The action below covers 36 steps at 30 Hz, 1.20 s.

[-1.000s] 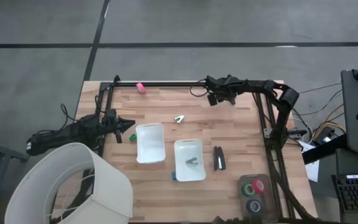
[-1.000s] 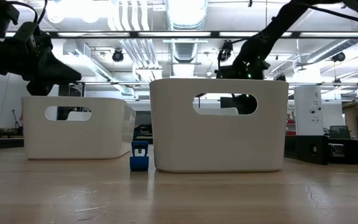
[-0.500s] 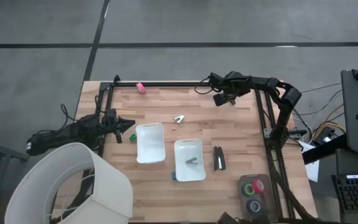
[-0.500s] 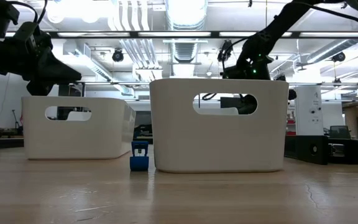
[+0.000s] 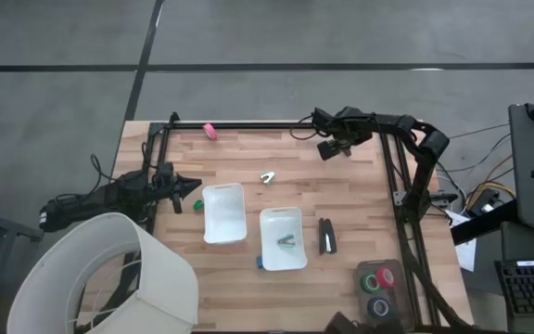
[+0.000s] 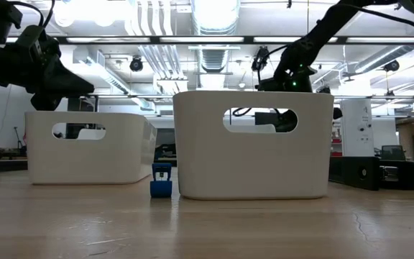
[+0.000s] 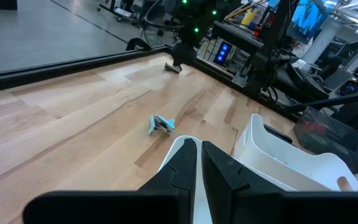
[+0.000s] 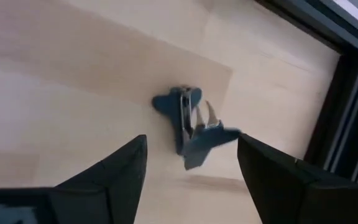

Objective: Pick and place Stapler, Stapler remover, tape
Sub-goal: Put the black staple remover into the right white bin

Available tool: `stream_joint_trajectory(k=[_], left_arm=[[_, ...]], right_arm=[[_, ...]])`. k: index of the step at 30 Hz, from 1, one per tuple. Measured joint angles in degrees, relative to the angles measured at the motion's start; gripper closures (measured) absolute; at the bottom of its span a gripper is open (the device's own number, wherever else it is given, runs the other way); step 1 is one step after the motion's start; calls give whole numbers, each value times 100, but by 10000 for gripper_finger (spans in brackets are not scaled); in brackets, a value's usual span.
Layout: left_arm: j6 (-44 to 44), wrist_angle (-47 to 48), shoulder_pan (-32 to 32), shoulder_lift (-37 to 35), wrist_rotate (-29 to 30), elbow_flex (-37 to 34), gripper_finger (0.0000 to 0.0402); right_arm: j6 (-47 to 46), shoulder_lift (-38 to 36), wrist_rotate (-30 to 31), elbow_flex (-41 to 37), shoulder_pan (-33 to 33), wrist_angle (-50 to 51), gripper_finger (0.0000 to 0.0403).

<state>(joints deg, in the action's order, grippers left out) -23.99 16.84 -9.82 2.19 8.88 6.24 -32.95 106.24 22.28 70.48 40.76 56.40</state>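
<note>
The black stapler (image 5: 327,236) lies flat on the table just right of the right white tray (image 5: 276,258). The pale blue staple remover (image 5: 267,176) lies on the bare wood beyond the left white tray (image 5: 223,223); it also shows in the left wrist view (image 7: 161,124) (image 8: 191,127). Red and green tape rolls (image 5: 378,278) sit in a dark holder at the near right corner, a darker roll (image 5: 378,306) beside them. My right gripper (image 5: 328,148) (image 8: 191,146) hovers open near the far edge, right of the remover. My left gripper (image 5: 194,185) (image 7: 199,162) waits shut at the left edge.
A dark object (image 5: 287,239) lies in the right tray. A small blue object (image 5: 259,263) (image 6: 161,181) stands at that tray's near left corner. A green bit (image 5: 197,204) and a pink item (image 5: 209,131) lie on the wood. A big white cylinder (image 5: 109,278) overhangs the near left corner.
My right gripper has shifted a little toward the table's right edge, staying along the far edge, then held still. Nothing on the table has moved.
</note>
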Motion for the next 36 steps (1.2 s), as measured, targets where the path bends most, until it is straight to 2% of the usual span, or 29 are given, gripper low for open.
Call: stream_joint_trajectory(k=[3, 10, 19, 25, 30, 36], left_arm=[[-1, -1, 1, -1, 0, 1, 374], [0, 0, 2, 0, 0, 0, 374], [-2, 0, 2, -2, 0, 0, 374], [0, 0, 1, -2, 0, 2, 374], [0, -2, 0, -2, 0, 2, 374], [-1, -1, 1, -2, 0, 0, 374]], right_arm=[[62, 0, -27, -1, 76, -20, 168], [330, 0, -588, -65, 191, -74, 172], [921, 2, -758, -73, 189, -119, 197], [1022, 2, -696, 146, 187, 392, 213], [779, 2, -127, 378, 213, 470, 201], [1084, 2, -391, 423, 430, 305, 163]])
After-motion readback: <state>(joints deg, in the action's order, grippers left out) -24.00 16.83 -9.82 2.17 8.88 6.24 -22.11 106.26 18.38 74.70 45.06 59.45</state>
